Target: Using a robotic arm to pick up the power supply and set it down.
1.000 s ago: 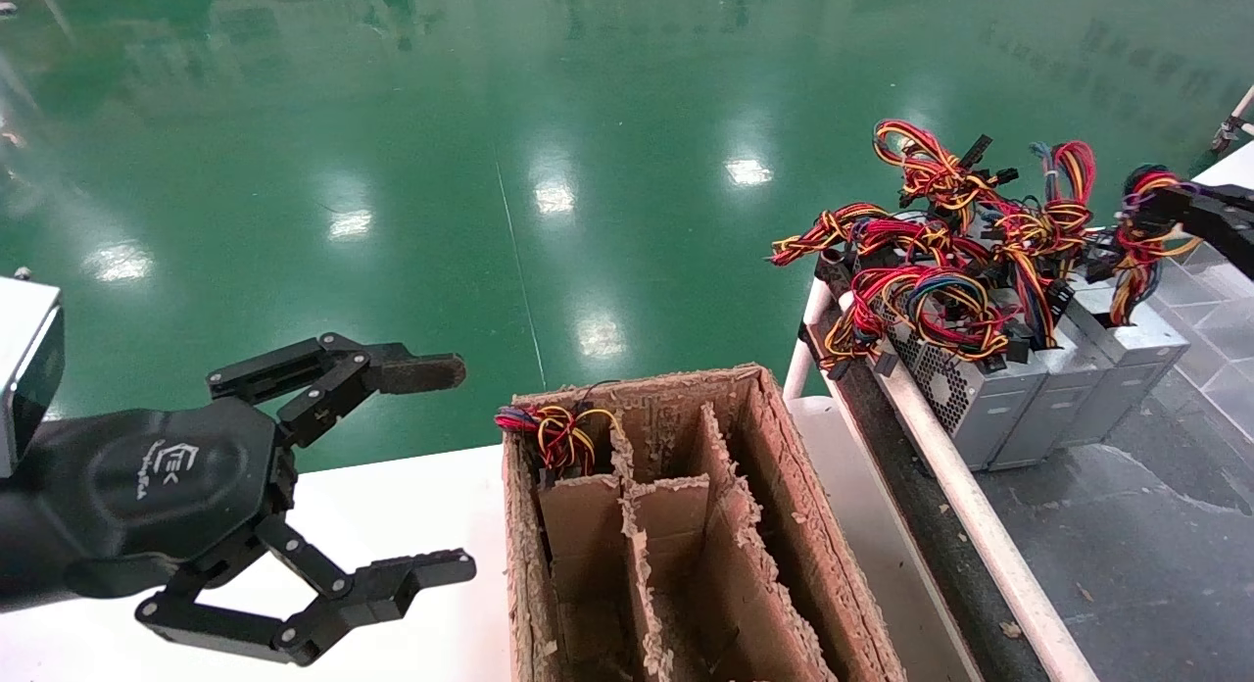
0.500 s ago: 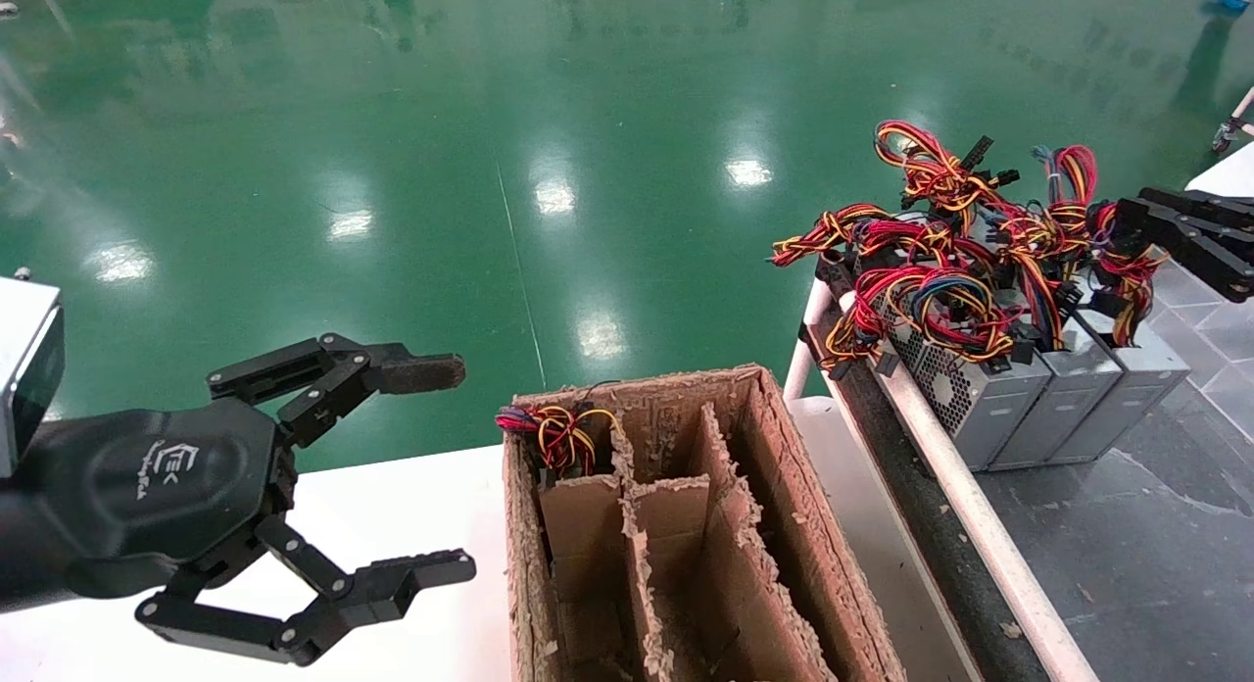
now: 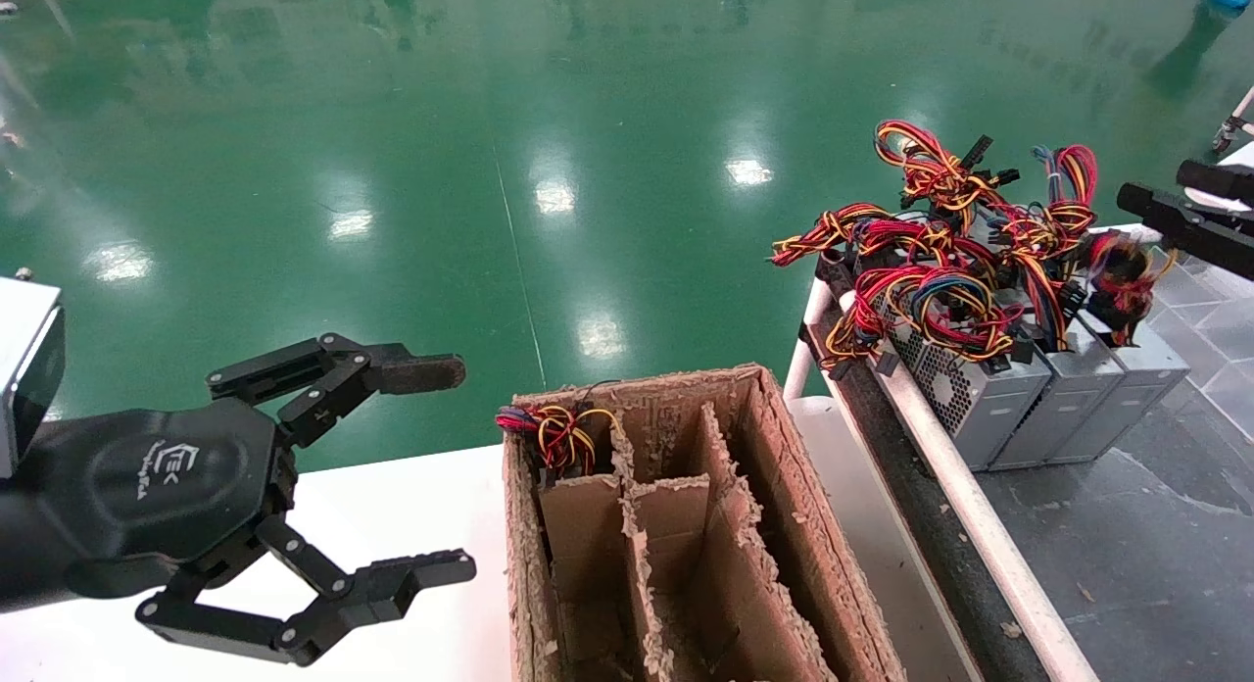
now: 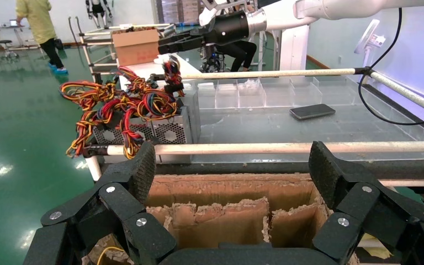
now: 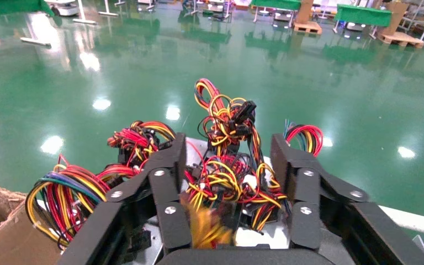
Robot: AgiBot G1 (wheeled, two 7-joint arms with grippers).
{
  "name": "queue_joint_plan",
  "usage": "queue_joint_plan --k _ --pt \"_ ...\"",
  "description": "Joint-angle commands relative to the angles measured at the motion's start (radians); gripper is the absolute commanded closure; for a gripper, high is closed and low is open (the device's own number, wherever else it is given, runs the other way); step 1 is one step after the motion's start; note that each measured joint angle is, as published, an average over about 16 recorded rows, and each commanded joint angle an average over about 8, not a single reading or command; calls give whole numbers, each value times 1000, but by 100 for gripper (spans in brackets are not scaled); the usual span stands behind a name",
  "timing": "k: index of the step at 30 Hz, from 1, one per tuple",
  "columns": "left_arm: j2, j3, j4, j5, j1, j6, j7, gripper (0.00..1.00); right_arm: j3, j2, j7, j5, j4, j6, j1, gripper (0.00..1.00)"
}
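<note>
At the lower left of the head view the left tool [image 3: 446, 466] hangs over the white bench [image 3: 411, 496], fingers spread wide and empty, apparently parked beside the cardboard box [image 3: 774, 466]. At the right edge, the right tool [image 3: 1176, 207], partly open and empty, hovers just above the power supply [image 3: 1141, 364], which stands rightmost in the row.

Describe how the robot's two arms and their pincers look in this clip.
Both end in black, jointed pincers with linked finger segments fastened by silver screws and rough, textured pads. The left pincer has a rounded black palm with a white logo and a silver-white block behind it. The right pincer shows only black fingers at the head view's edge; the left wrist view shows its black wrist on a silver-white forearm with a black cable.
</note>
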Motion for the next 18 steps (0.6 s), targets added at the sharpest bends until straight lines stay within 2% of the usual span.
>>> queue_joint_plan --k 1,8,18 --pt "0 0 0 0 0 0 0 0 4 -1 6 6 -2 -2 2 0" --pt "0 0 0 0 0 0 0 0 20 1 18 41 44 -30 -24 0" --pt "0 0 0 0 0 0 0 0 18 10 90 101 254 -46 -126 0"
